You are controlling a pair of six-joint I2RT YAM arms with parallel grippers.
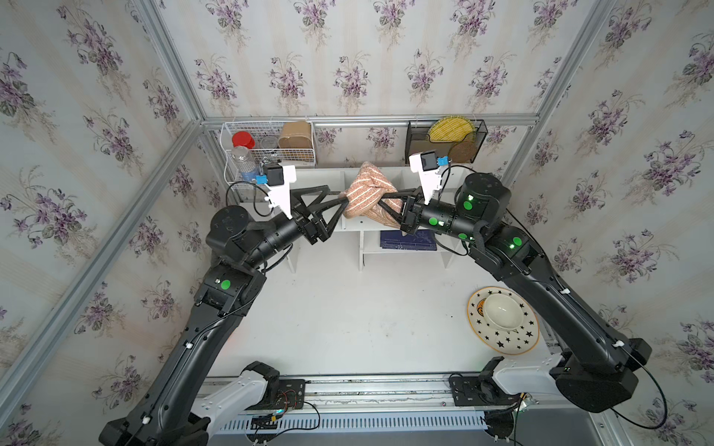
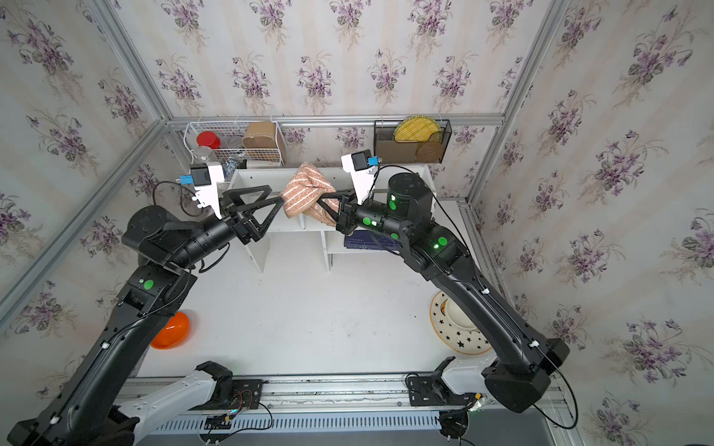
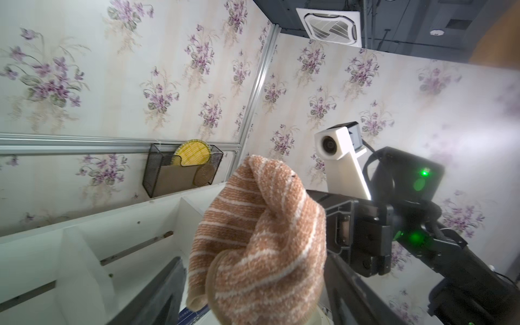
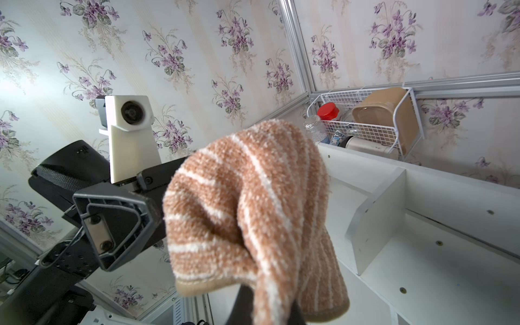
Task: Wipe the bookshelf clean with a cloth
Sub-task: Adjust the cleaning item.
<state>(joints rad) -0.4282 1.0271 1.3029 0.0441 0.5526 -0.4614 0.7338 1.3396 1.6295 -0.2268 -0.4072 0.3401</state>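
My right gripper pinched the striped cloth over the bookshelf; my left gripper stood spread beside it.

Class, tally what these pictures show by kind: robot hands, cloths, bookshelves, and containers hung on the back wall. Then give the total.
Hands: 2 (left hand, right hand)
Cloths: 1 (cloth)
Bookshelves: 1 (bookshelf)
Hung containers: 2 (white wire basket, black mesh rack)
Total: 6
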